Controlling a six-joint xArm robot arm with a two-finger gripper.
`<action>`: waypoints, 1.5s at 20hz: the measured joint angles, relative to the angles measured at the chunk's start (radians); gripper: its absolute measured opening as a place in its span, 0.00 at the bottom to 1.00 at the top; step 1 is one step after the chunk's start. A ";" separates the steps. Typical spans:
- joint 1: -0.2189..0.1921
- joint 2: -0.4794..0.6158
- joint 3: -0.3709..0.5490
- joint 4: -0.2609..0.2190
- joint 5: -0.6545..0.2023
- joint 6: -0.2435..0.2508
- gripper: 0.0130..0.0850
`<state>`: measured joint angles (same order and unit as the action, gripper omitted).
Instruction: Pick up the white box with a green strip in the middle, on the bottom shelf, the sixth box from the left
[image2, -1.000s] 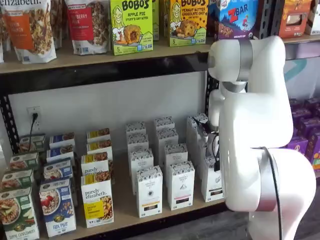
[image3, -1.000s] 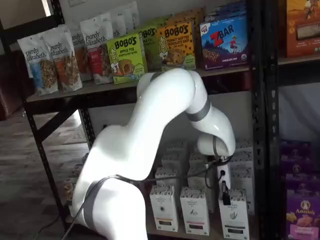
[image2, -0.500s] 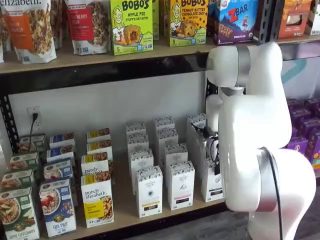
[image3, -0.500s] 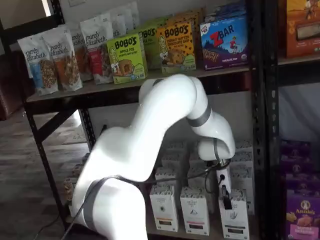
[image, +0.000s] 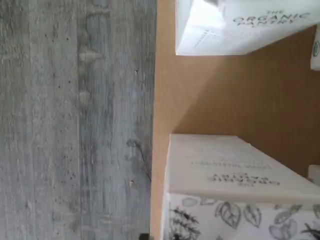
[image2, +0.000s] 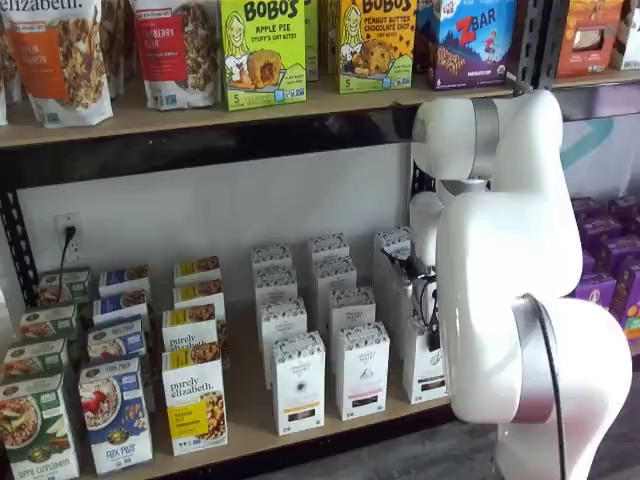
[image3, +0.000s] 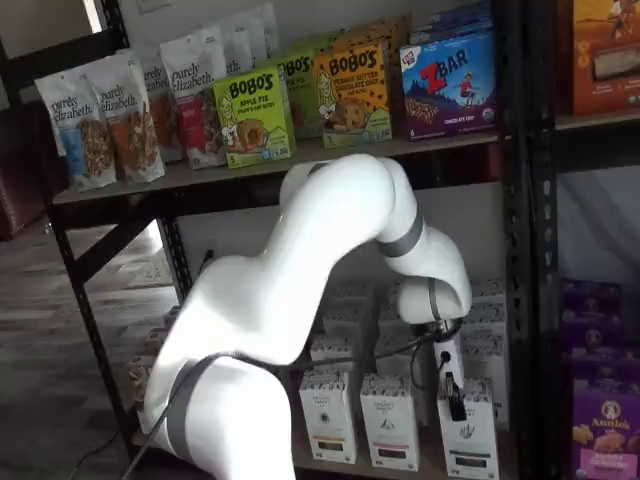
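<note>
The white box (image2: 425, 372) stands at the right end of the front row of alike white cartons on the bottom shelf (image2: 250, 412); it also shows in a shelf view (image3: 468, 440). My gripper (image2: 432, 335) hangs right at this box's top, its white body and one black finger against the carton's upper front (image3: 454, 398). Only one finger shows, side-on, but the gripper is still mostly open, not closed on the box. The wrist view shows a leaf-patterned white carton (image: 225, 175) very close, standing on the tan board (image: 225, 100).
Several more white cartons (image2: 299, 382) fill rows to the left, then colourful "purely elizabeth" boxes (image2: 195, 400). A black upright (image3: 520, 250) stands just right of the gripper. The upper shelf (image2: 200, 110) holds Bobo's and Z Bar boxes. Grey floor (image: 75, 120) lies below.
The arm's upper joints have shifted slightly right and lower. The gripper stays at the right front white box, which has barely moved.
</note>
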<state>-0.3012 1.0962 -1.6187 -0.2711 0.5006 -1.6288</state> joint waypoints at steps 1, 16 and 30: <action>0.000 0.001 -0.002 -0.001 0.001 0.001 0.83; 0.008 0.000 -0.016 -0.071 0.039 0.068 0.67; 0.001 -0.072 0.112 -0.199 -0.052 0.185 0.50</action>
<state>-0.2999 1.0243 -1.5066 -0.4706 0.4489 -1.4438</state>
